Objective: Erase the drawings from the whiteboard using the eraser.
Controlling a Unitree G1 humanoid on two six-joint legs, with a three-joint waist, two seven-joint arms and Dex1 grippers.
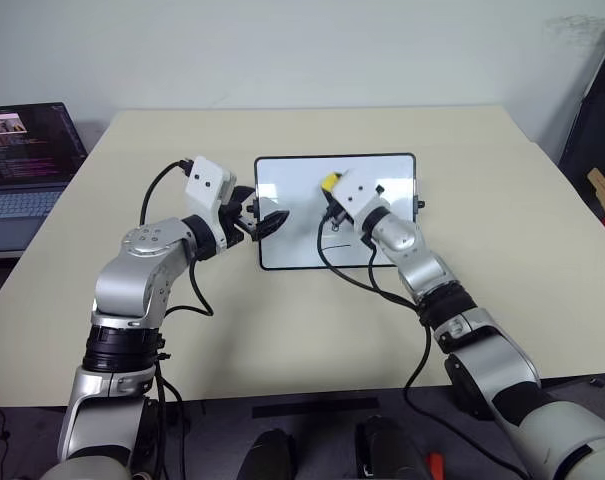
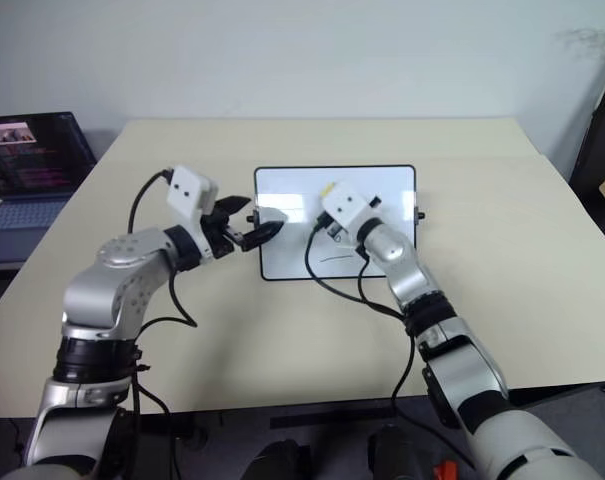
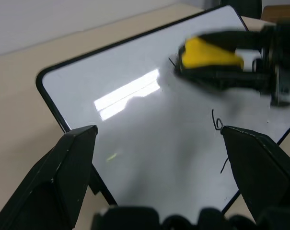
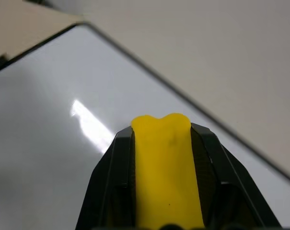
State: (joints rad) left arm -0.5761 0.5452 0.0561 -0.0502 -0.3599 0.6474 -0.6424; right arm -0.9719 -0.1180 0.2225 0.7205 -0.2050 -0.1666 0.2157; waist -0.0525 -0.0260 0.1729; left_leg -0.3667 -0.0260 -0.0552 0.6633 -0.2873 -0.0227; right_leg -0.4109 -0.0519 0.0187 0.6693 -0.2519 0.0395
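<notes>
One beige table (image 1: 282,330) — laptop (image 1: 27,165) alongside

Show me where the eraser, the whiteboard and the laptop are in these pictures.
eraser (image 4: 166,167): right wrist view, its yellow body between the pincer fingers.
whiteboard (image 1: 292,185): left eye view, bare white surface.
laptop (image 1: 27,140): left eye view, its lit screen.

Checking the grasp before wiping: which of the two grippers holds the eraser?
The right gripper, clamped on the yellow eraser over the whiteboard; the left gripper stands open, empty.
</notes>
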